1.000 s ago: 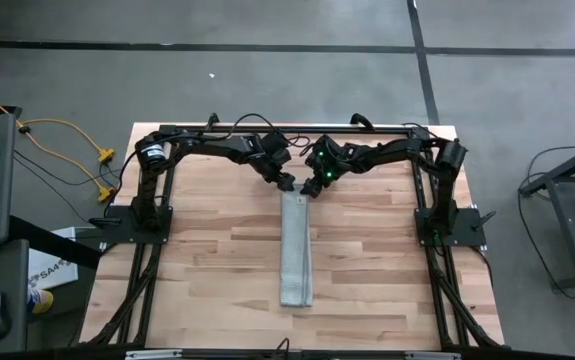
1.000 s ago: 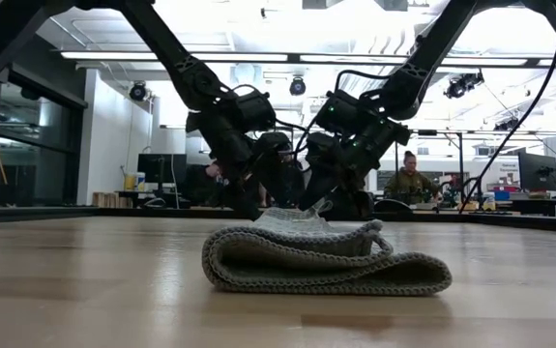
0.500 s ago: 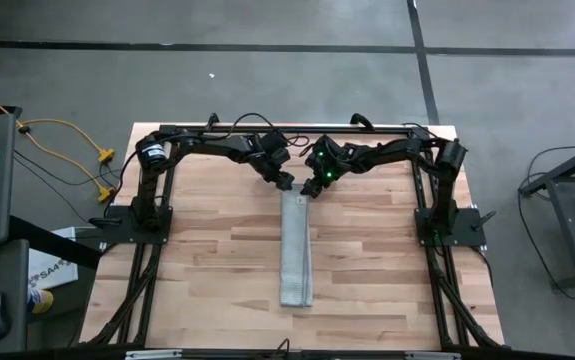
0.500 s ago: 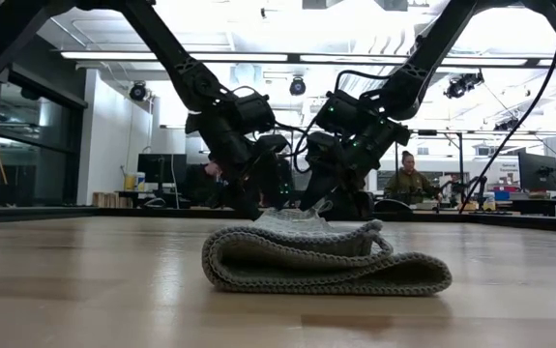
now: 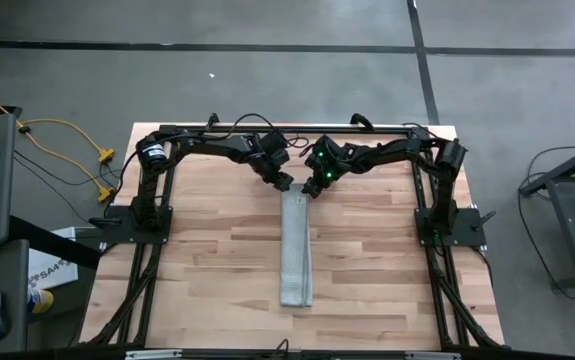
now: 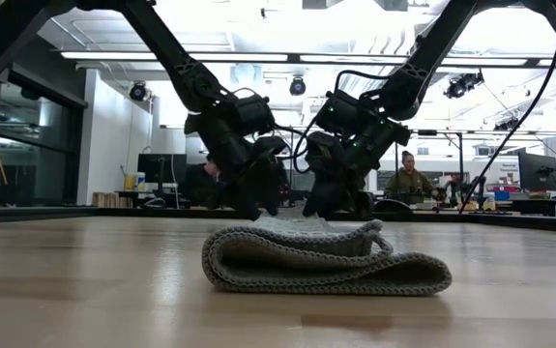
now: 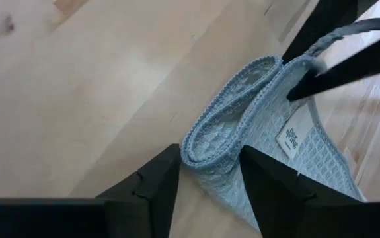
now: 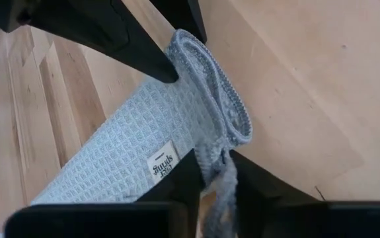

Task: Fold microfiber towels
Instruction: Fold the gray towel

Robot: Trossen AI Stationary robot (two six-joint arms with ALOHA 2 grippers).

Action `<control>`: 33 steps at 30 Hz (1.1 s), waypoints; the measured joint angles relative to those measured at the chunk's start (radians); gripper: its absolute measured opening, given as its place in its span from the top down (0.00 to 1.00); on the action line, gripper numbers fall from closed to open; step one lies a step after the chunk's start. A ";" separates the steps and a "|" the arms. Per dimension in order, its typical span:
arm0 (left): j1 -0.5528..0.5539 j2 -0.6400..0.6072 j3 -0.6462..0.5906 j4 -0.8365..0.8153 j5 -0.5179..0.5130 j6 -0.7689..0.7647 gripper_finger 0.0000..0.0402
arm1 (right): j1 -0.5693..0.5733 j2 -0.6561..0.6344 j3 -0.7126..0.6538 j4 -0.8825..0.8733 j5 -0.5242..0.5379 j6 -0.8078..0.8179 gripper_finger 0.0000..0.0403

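Note:
The microfiber towel (image 5: 296,250) lies folded into a long narrow strip down the middle of the wooden table (image 5: 207,250), from far to near. In the low view its near end (image 6: 326,261) shows as a stack of layers. A white label (image 8: 162,162) sits on top near the far end. Both grippers are at the far end: my left gripper (image 5: 285,186) at the left corner and my right gripper (image 5: 309,188) at the right corner, each closing on the cloth. My left gripper has the strip's far left corner (image 7: 206,142) between its two fingers, where several layers curl together at the edge. The fingers slant down from the far left. The cloth lies on the table. My right gripper has the strip's far right corner (image 8: 211,155) between its two fingers, several layers with the hanging loop (image 8: 226,192) among them. The fingers slant down from the far right. The corner rests on the table.
Bare wood lies on both sides of the strip. The black arm frames (image 5: 147,215) stand along the left and right table edges. Yellow cables (image 5: 67,150) lie on the floor at the left. A person (image 6: 408,182) sits in the room behind.
Both grippers have been closing on the towel's far corners without moving along the table. The towel lies as before.

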 joint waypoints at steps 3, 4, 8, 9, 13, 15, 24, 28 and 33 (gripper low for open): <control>0.000 0.000 0.000 -0.012 0.001 0.002 0.65 | 0.000 0.000 0.000 0.000 -0.004 0.000 0.92; 0.000 0.000 0.000 -0.014 0.001 0.002 0.67 | 0.000 0.000 0.000 0.000 -0.004 0.000 0.94; 0.000 0.000 0.000 -0.016 0.001 0.012 0.77 | 0.000 0.000 0.000 0.001 -0.004 -0.009 0.98; 0.000 0.000 -0.001 -0.016 0.001 0.016 0.80 | 0.000 0.000 0.000 0.001 -0.004 -0.009 0.98; -0.001 0.001 -0.001 -0.013 0.001 0.038 0.93 | 0.000 0.000 0.000 0.001 -0.004 -0.012 0.98; -0.001 0.001 -0.001 -0.012 0.001 0.040 0.98 | 0.000 0.000 0.000 0.001 -0.004 -0.018 0.99; -0.001 0.001 -0.001 -0.002 0.001 0.065 0.99 | 0.000 0.000 0.000 -0.001 -0.002 -0.027 0.99; -0.001 -0.008 -0.001 -0.004 0.004 0.066 0.99 | 0.000 -0.006 0.000 -0.005 0.001 -0.035 0.99; -0.002 -0.029 0.000 -0.009 0.017 0.068 0.99 | 0.004 -0.043 0.000 -0.014 0.017 -0.056 0.99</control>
